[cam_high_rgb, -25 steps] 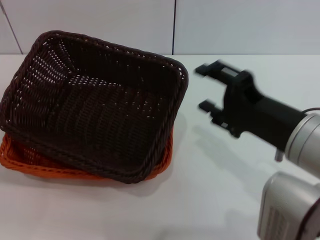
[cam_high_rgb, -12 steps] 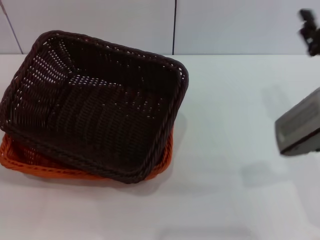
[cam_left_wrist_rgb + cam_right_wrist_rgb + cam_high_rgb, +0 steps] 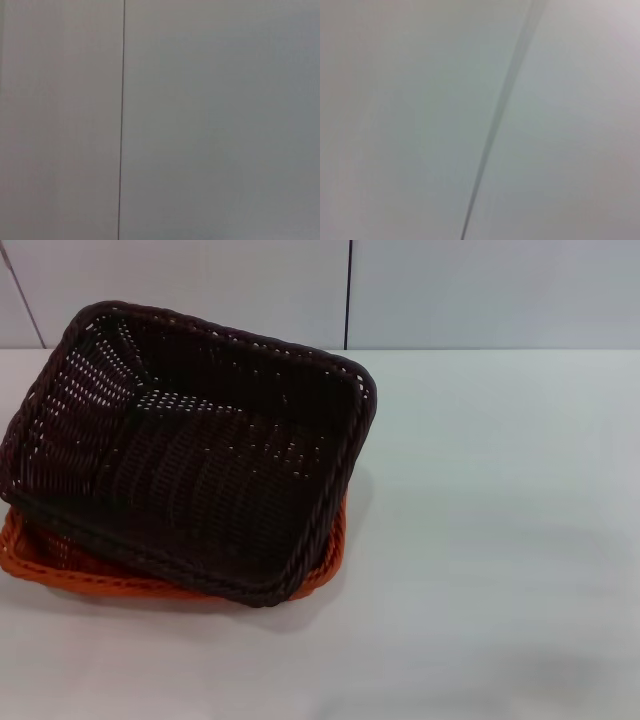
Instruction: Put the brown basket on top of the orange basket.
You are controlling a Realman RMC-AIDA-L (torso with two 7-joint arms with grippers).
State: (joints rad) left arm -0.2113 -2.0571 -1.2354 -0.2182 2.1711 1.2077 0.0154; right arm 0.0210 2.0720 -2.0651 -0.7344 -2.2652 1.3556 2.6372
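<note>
The dark brown basket (image 3: pixel 190 450) sits on top of the orange basket (image 3: pixel 60 565) at the left of the white table in the head view. It lies slightly askew, so the orange rim shows along the near side and at the right corner (image 3: pixel 335 550). Neither gripper shows in any view. Both wrist views show only a pale wall with a dark seam.
The white table (image 3: pixel 490 540) stretches to the right of the baskets. A pale panelled wall (image 3: pixel 450 290) with a vertical seam stands behind the table.
My right arm, with its open gripper near the brown basket's right side, has drawn away up and to the right and left the head view. The baskets have not moved.
</note>
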